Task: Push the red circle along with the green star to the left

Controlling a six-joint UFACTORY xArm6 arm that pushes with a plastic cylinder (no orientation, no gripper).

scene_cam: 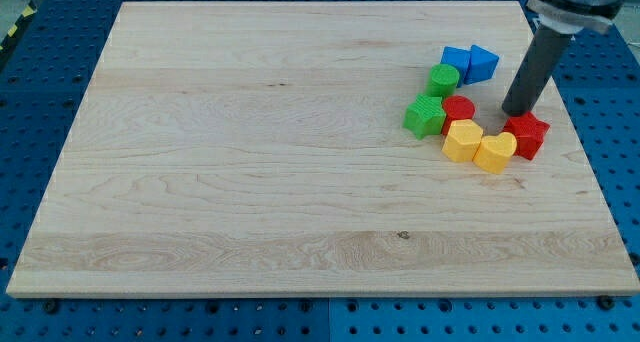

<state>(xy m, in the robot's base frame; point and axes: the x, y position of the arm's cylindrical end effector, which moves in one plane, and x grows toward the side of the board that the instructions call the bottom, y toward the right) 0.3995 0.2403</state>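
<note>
The red circle [459,109] sits on the wooden board [250,162] at the view's right, touching the green star [425,116] on its left. My tip [517,112] stands to the right of the red circle, with a gap between them, just above the red star [527,135]. The dark rod rises toward the view's top right.
A green cylinder [443,80] lies above the green star. A blue cube [457,62] and a blue triangle [483,62] lie above that. A yellow block [462,140] and a yellow heart [495,151] lie below the red circle. The board's right edge is close.
</note>
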